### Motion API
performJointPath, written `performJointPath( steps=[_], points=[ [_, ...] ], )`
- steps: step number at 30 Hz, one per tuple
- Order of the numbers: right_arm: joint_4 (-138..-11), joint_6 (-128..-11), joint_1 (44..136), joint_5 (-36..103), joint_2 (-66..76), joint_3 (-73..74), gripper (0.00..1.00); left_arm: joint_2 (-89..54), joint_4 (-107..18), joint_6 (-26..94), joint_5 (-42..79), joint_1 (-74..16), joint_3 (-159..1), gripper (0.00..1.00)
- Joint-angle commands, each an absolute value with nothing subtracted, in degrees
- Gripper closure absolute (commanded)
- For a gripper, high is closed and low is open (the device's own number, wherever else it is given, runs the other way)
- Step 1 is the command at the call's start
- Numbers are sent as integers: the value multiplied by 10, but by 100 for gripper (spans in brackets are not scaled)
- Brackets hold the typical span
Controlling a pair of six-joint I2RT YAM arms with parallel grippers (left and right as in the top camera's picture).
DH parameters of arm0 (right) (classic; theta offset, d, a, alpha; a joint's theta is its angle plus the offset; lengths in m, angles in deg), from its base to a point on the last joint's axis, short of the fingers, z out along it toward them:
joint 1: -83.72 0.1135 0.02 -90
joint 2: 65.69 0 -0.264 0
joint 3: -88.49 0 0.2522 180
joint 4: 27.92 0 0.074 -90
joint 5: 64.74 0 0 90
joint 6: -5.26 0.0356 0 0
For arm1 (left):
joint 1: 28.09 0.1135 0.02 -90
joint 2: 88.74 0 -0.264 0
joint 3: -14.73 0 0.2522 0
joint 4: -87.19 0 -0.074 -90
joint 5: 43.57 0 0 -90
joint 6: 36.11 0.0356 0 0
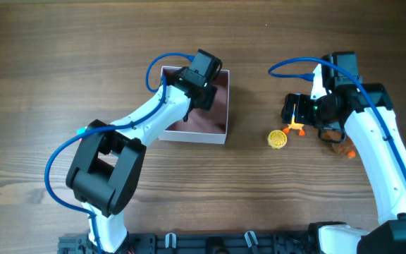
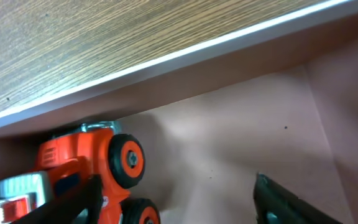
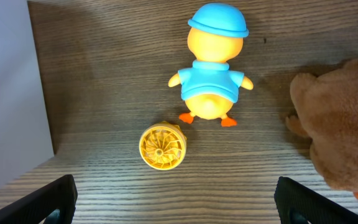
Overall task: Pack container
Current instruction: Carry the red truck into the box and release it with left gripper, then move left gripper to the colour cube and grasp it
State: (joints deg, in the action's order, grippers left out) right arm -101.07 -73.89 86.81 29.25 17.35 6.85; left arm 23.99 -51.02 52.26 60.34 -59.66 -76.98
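Sitting on the wood-grain counter (image 1: 62, 63) left of centre in the overhead view, the container (image 1: 194, 137) is a square, shallow box with thin white walls and a dusty-pink inside. It is far bigger than the small toys around it. Its near wall shows as a clean white band, and much of the pink floor is in shadow under the left arm. From the left wrist, the rim reads as a pale line with the pink wall dropping below it to a smooth, flat floor.

The left tool (image 2: 176, 202) hangs low inside the box with its jaws spread wide and nothing clamped between them. An orange toy vehicle (image 2: 95, 165) with black wheels lies on the pink floor in the corner by the wall, just beside one finger (image 2: 73, 199).

The right tool (image 3: 179, 208) hovers over a toy duck well to the right of the container, and its jaws are also wide apart and gripping nothing. The yellow duck (image 3: 211, 81) lies flat in a blue cap and shirt. A yellow ribbed disc (image 3: 162, 147) lies just beside the duck's feet, and a brown plush toy (image 3: 340, 124) sits off to one side.
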Motion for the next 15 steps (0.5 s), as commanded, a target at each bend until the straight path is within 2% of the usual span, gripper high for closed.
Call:
performJointPath(
  steps=[1,9,13,15],
  points=[
    [-1013,-743,866,280,174,56,1,236,-510,523,615,-613,-770,0],
    [-1014,-757,866,280,174,56,0,110,-457,523,616,-641,-770,0],
    [-1015,-757,866,280,174,56,0,-2,-384,492,626,-602,-770,0],
    [-1016,-757,866,280,174,56,0,-49,-337,438,626,-552,-770,0]
  ],
)
